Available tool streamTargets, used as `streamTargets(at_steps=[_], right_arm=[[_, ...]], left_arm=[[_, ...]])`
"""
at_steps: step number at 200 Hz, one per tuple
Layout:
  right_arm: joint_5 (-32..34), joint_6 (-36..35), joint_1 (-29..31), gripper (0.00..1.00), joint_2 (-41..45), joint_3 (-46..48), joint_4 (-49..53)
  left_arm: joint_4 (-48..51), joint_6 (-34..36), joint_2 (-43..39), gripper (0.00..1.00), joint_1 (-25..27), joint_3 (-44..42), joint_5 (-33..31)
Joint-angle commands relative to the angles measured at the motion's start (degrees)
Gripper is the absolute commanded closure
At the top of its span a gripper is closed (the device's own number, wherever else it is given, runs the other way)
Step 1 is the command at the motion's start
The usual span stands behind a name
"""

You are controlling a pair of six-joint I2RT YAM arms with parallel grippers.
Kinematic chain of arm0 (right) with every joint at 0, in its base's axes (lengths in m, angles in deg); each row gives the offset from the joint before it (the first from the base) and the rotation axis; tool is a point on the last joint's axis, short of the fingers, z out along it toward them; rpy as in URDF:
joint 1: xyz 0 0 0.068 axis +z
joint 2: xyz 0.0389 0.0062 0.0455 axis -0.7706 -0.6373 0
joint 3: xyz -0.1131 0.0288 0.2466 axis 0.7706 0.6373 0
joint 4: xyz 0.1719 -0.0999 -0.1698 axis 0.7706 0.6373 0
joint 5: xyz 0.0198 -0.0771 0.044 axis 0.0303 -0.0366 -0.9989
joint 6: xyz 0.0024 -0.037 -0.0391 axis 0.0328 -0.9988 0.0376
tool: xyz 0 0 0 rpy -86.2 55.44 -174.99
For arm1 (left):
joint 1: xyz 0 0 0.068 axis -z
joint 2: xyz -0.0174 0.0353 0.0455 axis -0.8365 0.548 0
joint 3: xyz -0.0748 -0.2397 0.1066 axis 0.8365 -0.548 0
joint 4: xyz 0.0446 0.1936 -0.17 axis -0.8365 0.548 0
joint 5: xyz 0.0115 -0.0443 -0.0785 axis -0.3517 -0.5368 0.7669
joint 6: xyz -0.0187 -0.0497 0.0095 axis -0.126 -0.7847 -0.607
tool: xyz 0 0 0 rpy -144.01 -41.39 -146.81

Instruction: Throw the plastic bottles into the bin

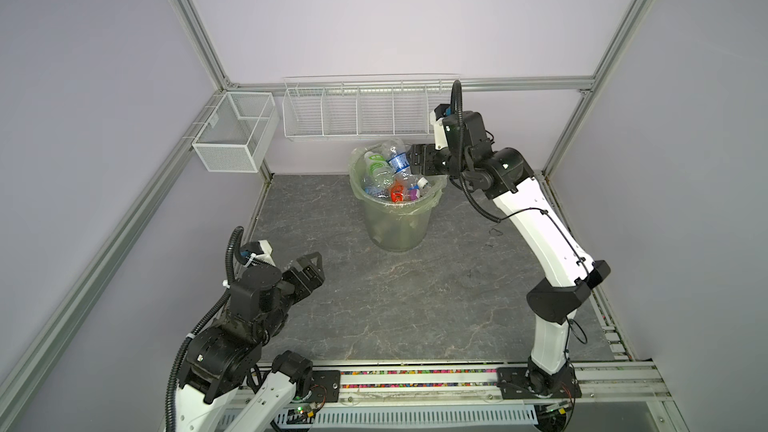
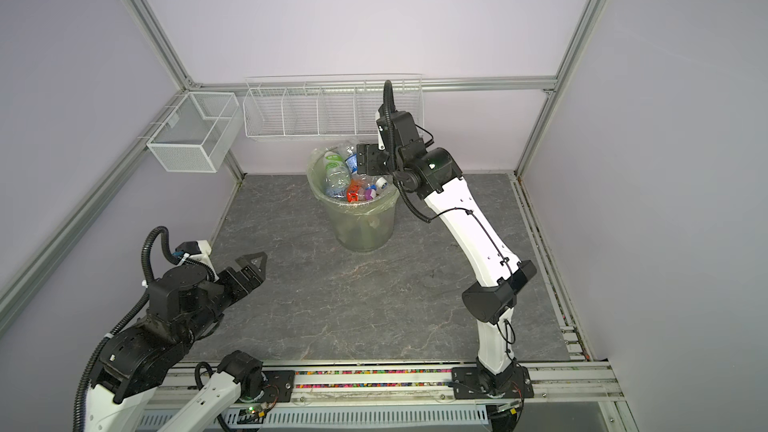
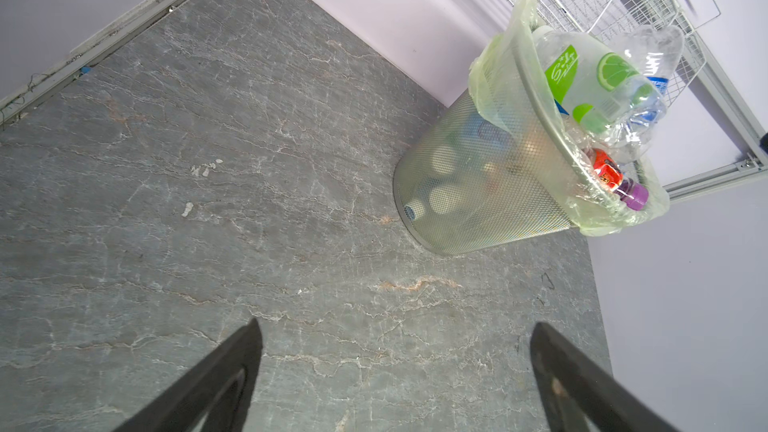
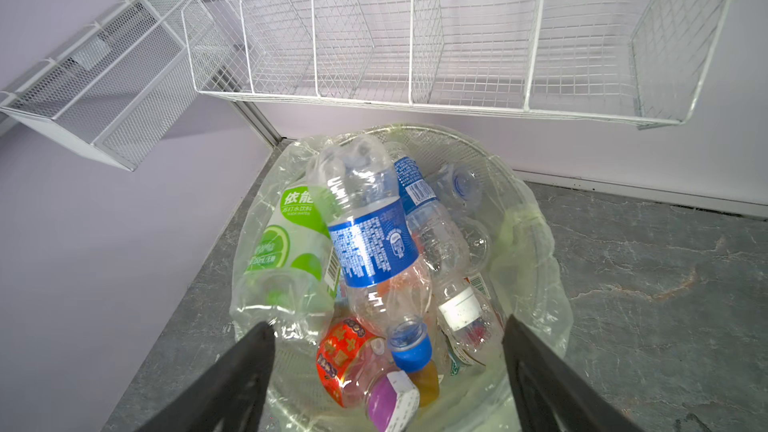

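The plastic bottles (image 1: 386, 178) lay heaped in the bin (image 1: 395, 228), the pile rising past its bag-lined rim; a blue-labelled bottle (image 4: 370, 243) rested on top, its blue cap end toward the right gripper (image 4: 385, 324); that gripper hung just above the bin's rim, jaws spread wide and holding nothing; the left gripper (image 3: 395, 324) hovered over the table (image 1: 415, 305), well apart from the bin, jaws fully spread and empty; a white wire rack (image 4: 415, 35) hung on the wall behind the bin.

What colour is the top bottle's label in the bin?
The label is blue with white print; clearest in right wrist view.
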Motion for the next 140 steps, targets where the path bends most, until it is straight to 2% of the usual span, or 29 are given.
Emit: streamTargets(at_steps=[1,94,140], right_arm=[[-0.4,-0.7,0.1,0.12,1.7,2.7,-1.8],[0.9,-1.0,0.1,0.12,18.1,20.9,-9.5],[4.5,-2.9,0.1,0.12,26.6,27.7,-11.7]], left_arm=[[1.1,-0.7,-0.2,0.01,0.1,1.1,-0.5],[0.4,0.5,0.4,0.0,0.2,1.2,-0.6],[-0.5,1.7,1.0,0.0,0.1,2.0,-1.0]])
